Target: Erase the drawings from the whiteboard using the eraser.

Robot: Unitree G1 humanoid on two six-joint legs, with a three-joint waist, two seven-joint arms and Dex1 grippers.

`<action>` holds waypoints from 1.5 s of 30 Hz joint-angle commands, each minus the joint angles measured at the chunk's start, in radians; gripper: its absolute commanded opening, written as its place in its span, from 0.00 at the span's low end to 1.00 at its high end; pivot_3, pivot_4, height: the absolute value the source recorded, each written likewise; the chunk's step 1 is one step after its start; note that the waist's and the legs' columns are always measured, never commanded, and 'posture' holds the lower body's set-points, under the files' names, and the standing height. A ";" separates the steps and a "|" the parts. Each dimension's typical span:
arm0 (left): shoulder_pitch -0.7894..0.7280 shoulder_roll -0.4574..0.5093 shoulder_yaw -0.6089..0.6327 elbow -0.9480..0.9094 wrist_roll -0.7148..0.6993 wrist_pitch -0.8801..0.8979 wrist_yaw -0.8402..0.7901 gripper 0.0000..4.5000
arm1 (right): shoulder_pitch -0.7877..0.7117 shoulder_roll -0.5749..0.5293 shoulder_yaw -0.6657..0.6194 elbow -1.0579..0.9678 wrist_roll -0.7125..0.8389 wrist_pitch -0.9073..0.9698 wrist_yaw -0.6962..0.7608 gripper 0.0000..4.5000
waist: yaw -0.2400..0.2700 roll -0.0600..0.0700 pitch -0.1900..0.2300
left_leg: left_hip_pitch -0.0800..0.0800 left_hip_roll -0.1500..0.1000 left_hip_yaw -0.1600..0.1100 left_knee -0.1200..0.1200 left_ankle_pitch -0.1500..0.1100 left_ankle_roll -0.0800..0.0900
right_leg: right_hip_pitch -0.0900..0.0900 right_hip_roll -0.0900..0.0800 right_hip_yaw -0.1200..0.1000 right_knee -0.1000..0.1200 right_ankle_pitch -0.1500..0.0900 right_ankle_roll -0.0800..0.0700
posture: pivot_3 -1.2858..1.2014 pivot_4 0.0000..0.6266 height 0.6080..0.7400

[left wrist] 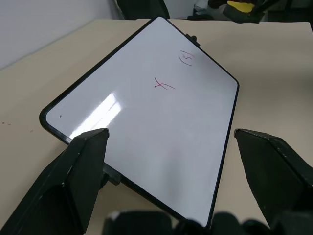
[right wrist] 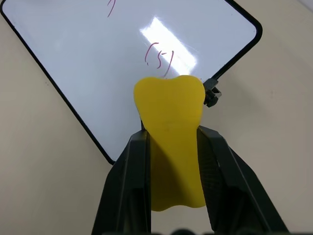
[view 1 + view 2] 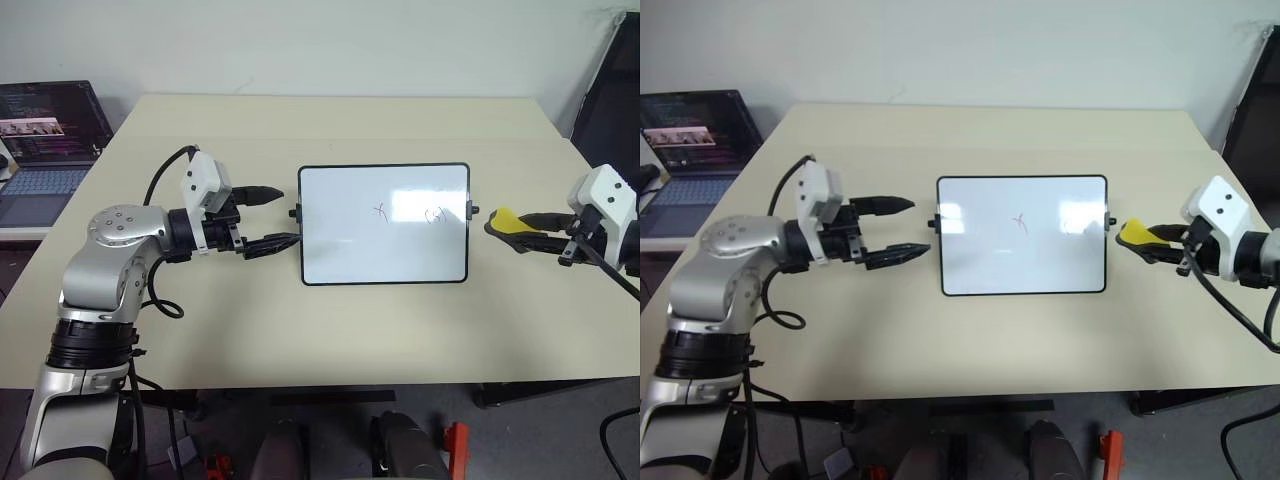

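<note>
The eraser (image 2: 171,142) is clamped between the fingers of the right gripper (image 3: 522,228), which is held just off the right edge of the whiteboard (image 3: 385,225), near the table's right edge. The board lies flat around the middle of the table (image 3: 300,130). The left gripper (image 3: 270,215) is held at the board's left edge with its jaws apart, near the clip on that side, without a grip being visible.

The wiping step is judged to be in hand: two drawings (image 3: 434,215) are left, one near the middle of the board and one towards its right side. For the next move, the eraser would need to be brought back over the right-hand mark and pressed flat, while the board is steadied.

A third drawing cannot be made out; glare covers part of the board's right half. Whether the left fingers touch the frame cannot be told. A laptop (image 3: 45,150) is cut off at the left.
</note>
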 commanded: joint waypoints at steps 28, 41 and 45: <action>-0.083 0.012 0.012 -0.021 0.011 -0.017 0.002 1.00 | -0.194 0.009 0.042 -0.072 0.139 0.030 -0.069 0.22 | 0.001 0.000 0.000 | 0.000 0.000 0.000 0.001 0.000 0.000 | 0.000 0.000 0.000 0.002 0.000 0.000 | 0.52 0.24 1.00; -0.061 0.005 -0.034 -0.011 0.049 -0.019 -0.005 1.00 | -0.486 0.359 0.470 0.104 -0.180 0.033 -0.370 0.22 | -0.009 0.001 0.000 | 0.000 0.000 0.000 0.001 0.000 0.000 | -0.001 0.000 0.000 0.003 0.000 -0.001 | 0.52 0.24 1.00; -0.043 0.008 -0.026 -0.037 0.042 -0.007 -0.001 1.00 | -0.543 0.387 0.530 0.212 -0.264 -0.004 -0.385 0.22 | -0.005 0.001 0.000 | -0.001 0.000 -0.001 0.001 0.000 0.000 | -0.001 0.000 -0.001 0.002 0.000 -0.001 | 0.52 0.24 1.00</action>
